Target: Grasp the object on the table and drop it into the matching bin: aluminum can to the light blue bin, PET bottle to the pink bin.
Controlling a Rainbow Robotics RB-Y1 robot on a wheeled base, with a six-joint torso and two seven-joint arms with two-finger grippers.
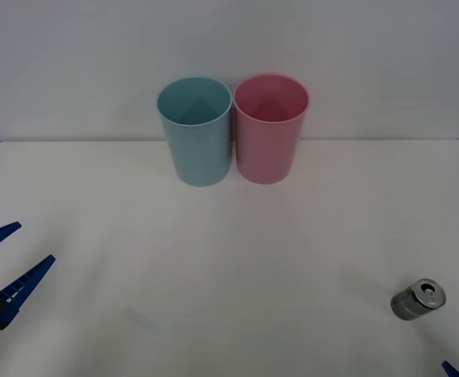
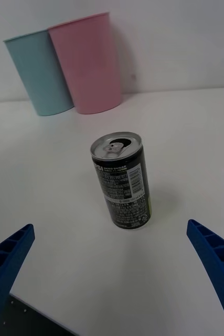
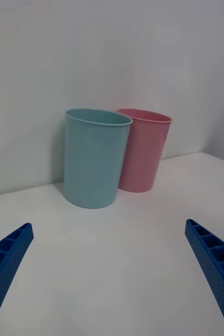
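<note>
A plain pale wall stood behind the table, whose wide white top ran out to either side. Against that wall's foot, at the far middle of the table, the light blue bin stood upright with its round rim open. The pink bin stood just beside it on the robot's right, so close that their sides seemed to touch or nearly so, and both looked empty inside from above.

The aluminum can, small and dark grey with a silver pull-tab top, was well apart from the light blue bin, far toward the robot and off to the right near the table's front corner. It stood upright on the white surface, white lettering and a barcode label on its side, much shorter than either bin.

The right gripper hung on the near side of the can from the bins, its blue ribbed fingers spread wide apart with the can between and beyond their tips, touching neither. The left gripper hung high at the table's left edge, well away from the light blue bin and on the opposite side from the can, its fingers likewise spread and holding nothing, pointed toward the two bins.
</note>
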